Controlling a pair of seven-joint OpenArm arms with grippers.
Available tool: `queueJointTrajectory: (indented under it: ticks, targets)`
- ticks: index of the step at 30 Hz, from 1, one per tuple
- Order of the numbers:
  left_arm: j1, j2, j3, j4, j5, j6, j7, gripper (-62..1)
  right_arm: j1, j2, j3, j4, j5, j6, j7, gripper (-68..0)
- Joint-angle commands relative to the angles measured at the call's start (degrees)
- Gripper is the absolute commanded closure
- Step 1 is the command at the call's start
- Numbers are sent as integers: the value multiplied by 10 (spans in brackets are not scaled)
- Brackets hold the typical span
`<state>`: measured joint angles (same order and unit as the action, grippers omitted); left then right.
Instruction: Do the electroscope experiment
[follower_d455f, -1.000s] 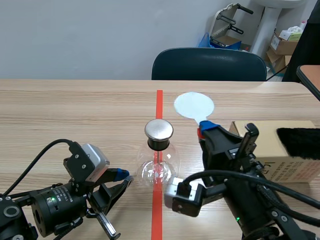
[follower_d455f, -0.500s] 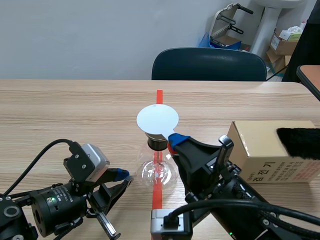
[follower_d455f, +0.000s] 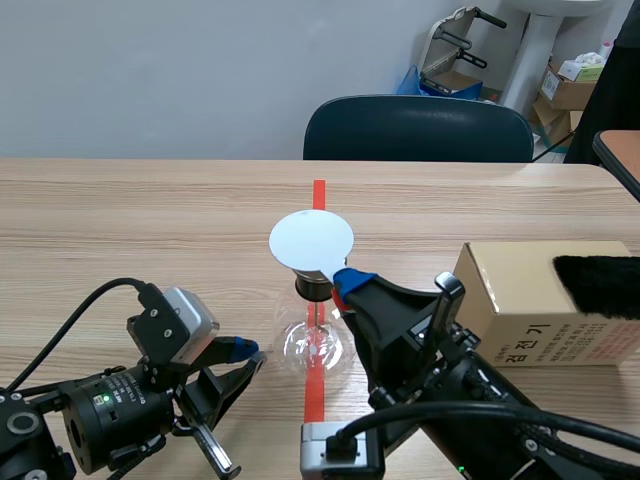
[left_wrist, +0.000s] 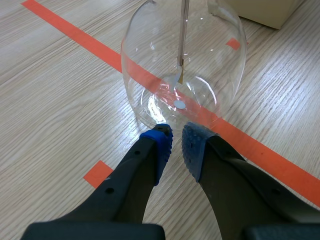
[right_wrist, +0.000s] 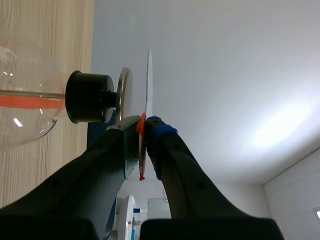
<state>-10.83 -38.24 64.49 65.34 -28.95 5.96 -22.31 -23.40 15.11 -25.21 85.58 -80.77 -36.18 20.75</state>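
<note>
The electroscope, a round glass flask (follower_d455f: 316, 342) with a black stopper, stands on the orange-red tape line at mid-table. A white disc (follower_d455f: 311, 240) hovers flat just above its metal top plate and hides the plate in the scene view. My right gripper (follower_d455f: 344, 281) is shut on the disc's red handle. From the right wrist, the disc (right_wrist: 149, 82) shows edge-on, a small gap from the metal plate (right_wrist: 125, 95) and stopper (right_wrist: 90, 96). My left gripper (left_wrist: 177, 144) rests low beside the flask (left_wrist: 185, 65), pads almost together, holding nothing. The rod and leaf (left_wrist: 181, 50) hang inside.
A cardboard box (follower_d455f: 530, 300) with a black fur piece (follower_d455f: 598, 285) on top sits to the right of the flask, close behind the right arm. A dark chair (follower_d455f: 418, 128) stands beyond the table's far edge.
The right arm has swung left from beside the box, carrying the white disc over the electroscope's top. In the last half second it only shifted slightly. The left arm has not moved.
</note>
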Motion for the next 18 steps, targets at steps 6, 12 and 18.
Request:
queueJointTrajectory:
  ticks: [6,12,18]
  targets:
    - [-3,4,1,9,1,-1,-6,-100,5,9,4,15,2,-6,-3,-10]
    - [-3,4,1,9,1,-1,-6,-100,5,9,4,15,2,-6,-56,-10]
    - [-3,4,1,9,1,-1,-6,-100,5,9,4,15,2,-6,-162,-10]
